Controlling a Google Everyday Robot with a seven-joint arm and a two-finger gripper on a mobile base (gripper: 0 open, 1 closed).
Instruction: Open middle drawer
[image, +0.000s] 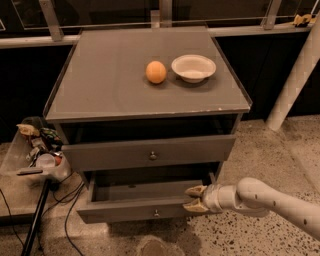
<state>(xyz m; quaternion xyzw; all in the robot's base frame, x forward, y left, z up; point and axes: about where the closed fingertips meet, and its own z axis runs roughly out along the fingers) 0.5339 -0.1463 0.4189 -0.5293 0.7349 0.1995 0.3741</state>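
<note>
Middle drawer (125, 210) sits partly open, tool (194, 199) at its right end, can't tell if clamped.

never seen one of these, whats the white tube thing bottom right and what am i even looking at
This is a single camera picture, looking down at a grey cabinet from the front. Where the camera is mounted is not on record. The white tube is the robot's one arm, and the pale claw at its end is the gripper. The gripper is at the right end of the middle drawer, which stands partly open. I cannot tell whether the gripper is clamped on the drawer. The upper drawer front is above the middle drawer. On the cabinet top, an orange lies just left of a white bowl, without touching it. A clear bin of odds and ends stands left of the cabinet.
</note>
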